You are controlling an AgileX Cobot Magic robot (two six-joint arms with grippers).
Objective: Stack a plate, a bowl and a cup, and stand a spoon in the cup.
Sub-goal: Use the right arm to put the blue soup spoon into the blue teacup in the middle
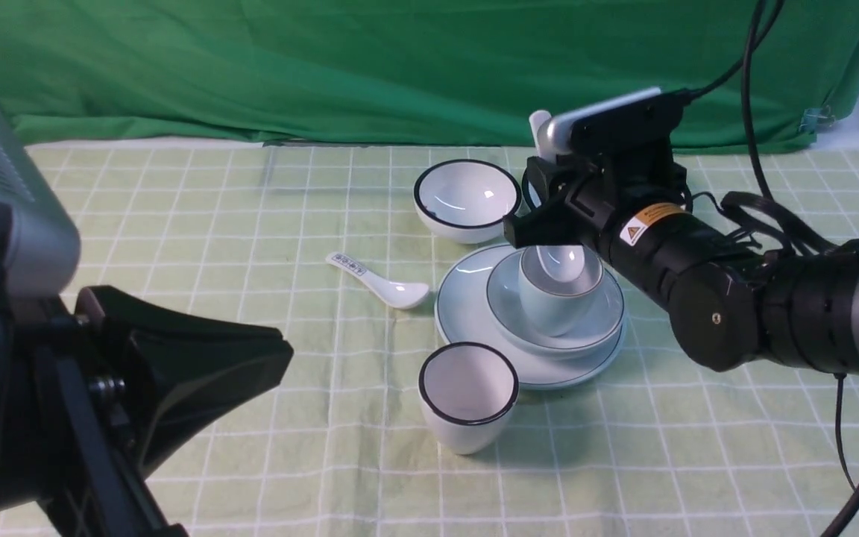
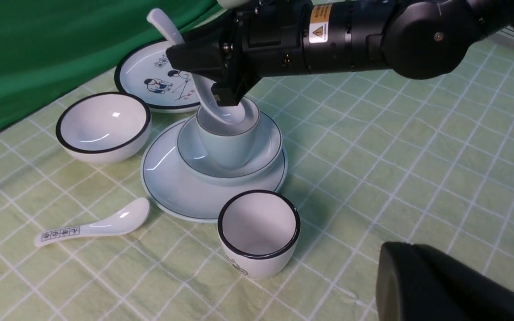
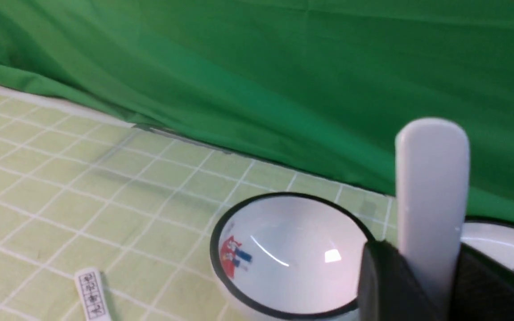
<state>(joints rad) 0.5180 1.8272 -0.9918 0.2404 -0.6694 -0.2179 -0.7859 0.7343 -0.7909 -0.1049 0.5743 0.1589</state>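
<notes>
In the wide pale white bowl on the round bluish-white plate — small rounded white cup, glossy ceramic spoon w/ its scoop at the mouth, handle gripped btwn R fingers; L fingers closed.

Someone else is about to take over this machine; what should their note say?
Right fingers: closed on the plain spoon, its bowl end at the cup's mouth.
Left fingers: shut, nothing held.
Stack: cup in the wide bowl, on the plain plate.
Done: stacking.
Left: lower the spoon in, then let go.
</notes>
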